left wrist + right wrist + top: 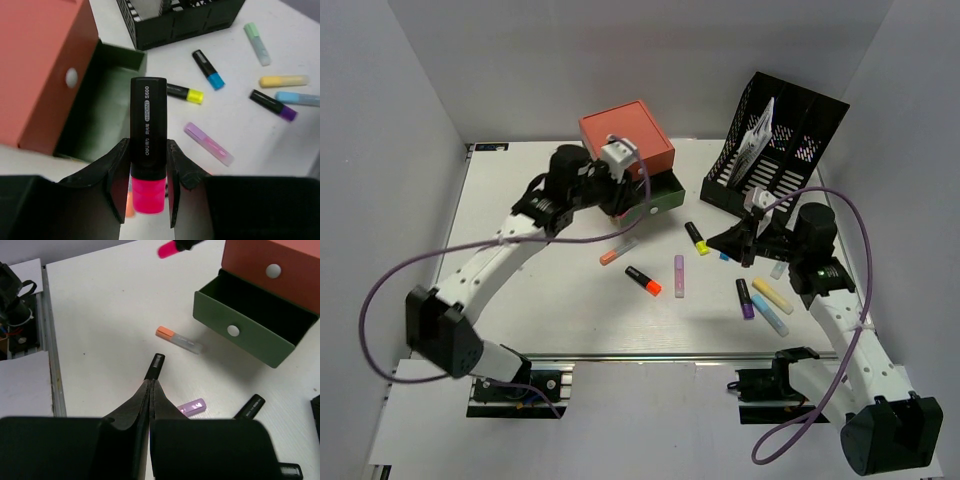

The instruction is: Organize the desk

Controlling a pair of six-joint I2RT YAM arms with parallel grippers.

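Observation:
The desk is a white tabletop strewn with highlighters. My left gripper is shut on a black highlighter with a pink cap. It hangs just in front of the open green drawer of the red drawer unit. From the top view my left gripper sits at that drawer's front. My right gripper is shut with nothing in it, above the desk. A black highlighter lies on the desk beyond its tips. In the top view the right gripper hovers right of centre.
Loose highlighters lie mid-desk: an orange-tipped black one, a purple one, a yellow-capped one, a clear orange one, plus yellow and blue ones. A black file organizer stands back right. Grey walls enclose the desk.

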